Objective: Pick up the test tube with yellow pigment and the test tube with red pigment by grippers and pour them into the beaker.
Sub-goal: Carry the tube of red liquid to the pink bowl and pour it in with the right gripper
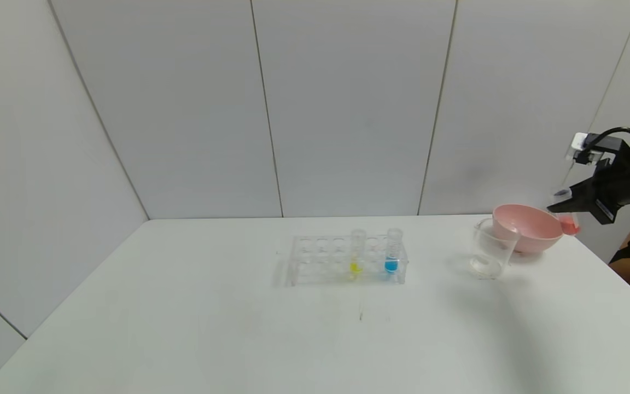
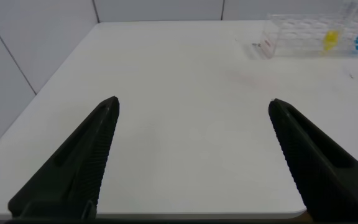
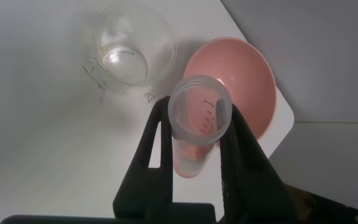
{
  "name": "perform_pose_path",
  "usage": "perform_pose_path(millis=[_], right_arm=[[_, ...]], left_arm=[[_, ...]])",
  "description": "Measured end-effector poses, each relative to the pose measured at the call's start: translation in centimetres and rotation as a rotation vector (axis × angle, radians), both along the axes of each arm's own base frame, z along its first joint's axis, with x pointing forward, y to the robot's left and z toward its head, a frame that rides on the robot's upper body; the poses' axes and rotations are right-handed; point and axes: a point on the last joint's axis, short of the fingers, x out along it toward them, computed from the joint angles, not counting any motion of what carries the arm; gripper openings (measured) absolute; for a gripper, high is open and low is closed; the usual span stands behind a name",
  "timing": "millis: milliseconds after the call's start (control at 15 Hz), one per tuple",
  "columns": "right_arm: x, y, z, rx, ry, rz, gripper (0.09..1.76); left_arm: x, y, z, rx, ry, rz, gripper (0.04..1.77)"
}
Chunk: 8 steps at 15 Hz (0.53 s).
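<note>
Right hand (image 1: 558, 209) grips red tube (image 1: 568, 221).

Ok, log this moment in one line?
right tool: shut on red tube, near pink bowl | left tool: open, idle | yellow tube: racked | beaker: no pigment seen

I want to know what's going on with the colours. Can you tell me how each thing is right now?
Red test tube: tilted, gripped by the right pincer, held in the air beside the pink bowl.
Yellow test tube: standing in the rack.
Blue test tube: standing in the rack.
Beaker: upright on the table, looks empty.
Left pincer: open, holding nothing.
</note>
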Motion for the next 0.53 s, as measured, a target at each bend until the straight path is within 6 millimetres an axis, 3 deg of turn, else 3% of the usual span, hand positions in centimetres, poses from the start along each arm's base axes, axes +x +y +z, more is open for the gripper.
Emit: perform_pose_path(millis=[533], right_arm=[[1.4, 2.6, 0.8, -0.231, 0.046, 0.004, 0.50]], left_arm=[[0.0, 0.0, 0.0, 0.000, 0.000, 0.000, 1.72]])
